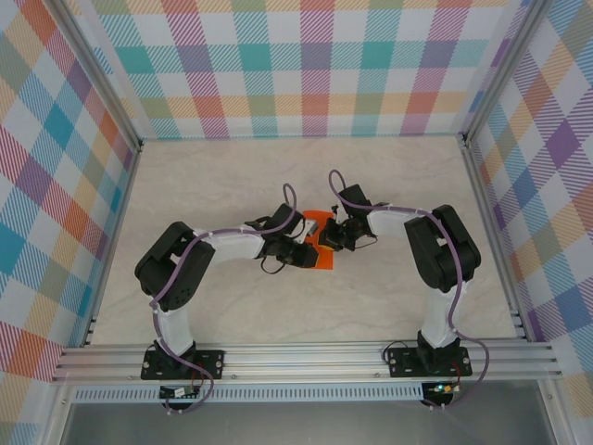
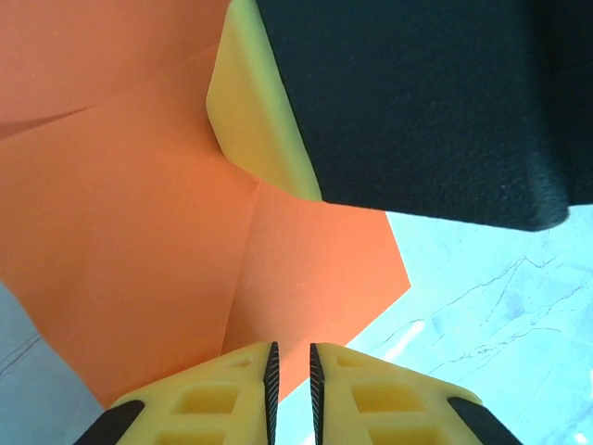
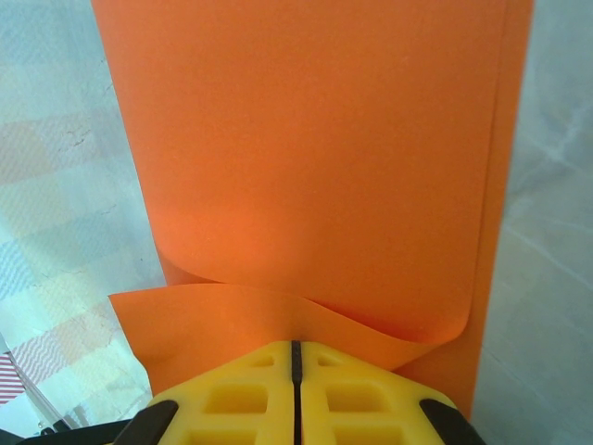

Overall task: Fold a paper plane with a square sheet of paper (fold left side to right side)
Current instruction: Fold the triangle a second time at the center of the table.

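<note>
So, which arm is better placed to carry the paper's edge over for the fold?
Probably right: the right gripper is shut on the orange paper, its edge lifted. The left gripper stands slightly open.

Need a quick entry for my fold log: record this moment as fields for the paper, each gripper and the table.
paper: orange sheet, creased, one flap curled over, lying between the two grippers
left gripper: jaws slightly apart at a corner of the sheet
right gripper: shut on the edge of the curled flap
table: pale, marbled; the sheet lies near its middle
</note>
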Controlling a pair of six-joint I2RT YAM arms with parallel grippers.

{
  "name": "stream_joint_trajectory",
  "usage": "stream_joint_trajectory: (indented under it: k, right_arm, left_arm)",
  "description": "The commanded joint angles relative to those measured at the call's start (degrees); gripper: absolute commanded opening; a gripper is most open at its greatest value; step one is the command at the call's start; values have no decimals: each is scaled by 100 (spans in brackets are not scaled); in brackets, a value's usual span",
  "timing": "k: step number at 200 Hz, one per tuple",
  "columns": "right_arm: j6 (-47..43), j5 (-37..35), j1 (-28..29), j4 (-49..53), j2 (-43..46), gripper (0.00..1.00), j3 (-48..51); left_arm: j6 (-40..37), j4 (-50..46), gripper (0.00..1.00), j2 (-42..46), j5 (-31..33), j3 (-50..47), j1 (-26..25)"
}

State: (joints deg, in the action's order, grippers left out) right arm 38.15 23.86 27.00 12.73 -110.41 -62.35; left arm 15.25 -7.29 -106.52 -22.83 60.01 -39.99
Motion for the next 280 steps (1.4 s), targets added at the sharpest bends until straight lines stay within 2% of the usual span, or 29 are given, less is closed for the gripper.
stream_joint_trajectory:
  k: [1,66,115,280]
  right_arm:
    - [-105,-316,19,526,-152,8,170]
    - [-115,-303,20,547,-183,8,144]
    - [-116,-303,22,538,-191,8,153]
    - [-133,-325,18,663,-316,8,82]
  left_arm:
    - [-20,18,18,20,115,-98,22]
    - [-19,68,17,69,182,-282,54]
    - [26,176,12,157,226,-485,140]
    - [203,490,8,771,29,-1464,714]
